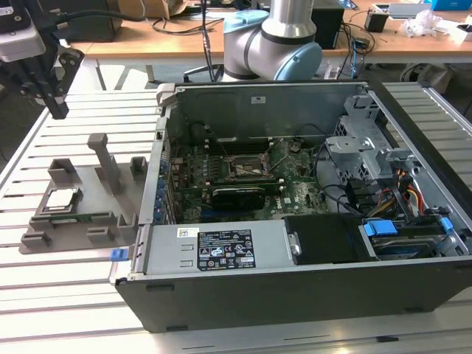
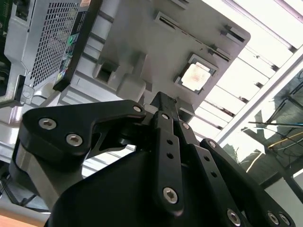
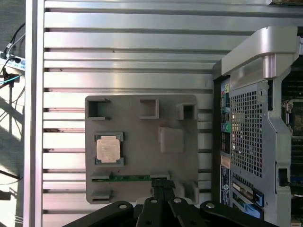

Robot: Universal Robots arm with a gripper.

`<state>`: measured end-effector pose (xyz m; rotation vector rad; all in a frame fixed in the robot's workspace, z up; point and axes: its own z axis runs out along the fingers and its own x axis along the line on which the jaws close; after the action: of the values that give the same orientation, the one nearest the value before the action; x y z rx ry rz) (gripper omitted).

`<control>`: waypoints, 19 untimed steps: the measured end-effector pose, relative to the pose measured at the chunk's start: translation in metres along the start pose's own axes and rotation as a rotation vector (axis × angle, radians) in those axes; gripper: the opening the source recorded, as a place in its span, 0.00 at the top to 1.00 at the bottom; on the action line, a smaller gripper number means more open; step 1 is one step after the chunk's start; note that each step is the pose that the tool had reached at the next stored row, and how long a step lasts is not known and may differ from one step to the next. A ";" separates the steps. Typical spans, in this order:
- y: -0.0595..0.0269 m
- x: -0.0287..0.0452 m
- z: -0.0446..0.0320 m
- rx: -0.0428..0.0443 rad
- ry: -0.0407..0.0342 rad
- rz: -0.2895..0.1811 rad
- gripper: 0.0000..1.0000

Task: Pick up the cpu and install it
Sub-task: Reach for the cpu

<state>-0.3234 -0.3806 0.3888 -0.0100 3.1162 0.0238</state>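
The cpu [image 1: 60, 199] is a small square chip with a dull silver top. It lies flat in a recess of a grey holder plate [image 1: 92, 193] on the slatted table, at the exterior view's left. Both wrist views show it too, the cpu [image 3: 108, 148] and cpu [image 2: 195, 75]. My gripper [image 1: 56, 109] hangs well above the table, higher than the plate and apart from the chip. Its black fingers meet at the tips, as the gripper [image 3: 161, 181] and gripper [image 2: 163, 100] show, with nothing between them. The black socket frame [image 1: 243, 168] sits on the motherboard inside the open case.
An open computer case [image 1: 295, 221] lies on its side to the exterior view's right of the plate, with drive cages and cables inside. A green memory stick [image 3: 130, 178] rests in a slot of the plate. An upright post [image 1: 105, 162] rises from the plate.
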 end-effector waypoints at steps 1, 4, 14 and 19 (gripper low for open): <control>0.0000 0.0011 0.0000 0.0000 0.0000 0.000 0.89; 0.0000 0.0048 0.0000 0.0001 -0.0001 0.000 0.89; 0.0001 0.0179 0.0004 0.0001 -0.0001 0.000 0.89; 0.0002 0.0328 0.0009 0.0001 0.0000 0.000 0.89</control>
<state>-0.3561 -0.3806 0.3871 -0.0101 3.1161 0.0237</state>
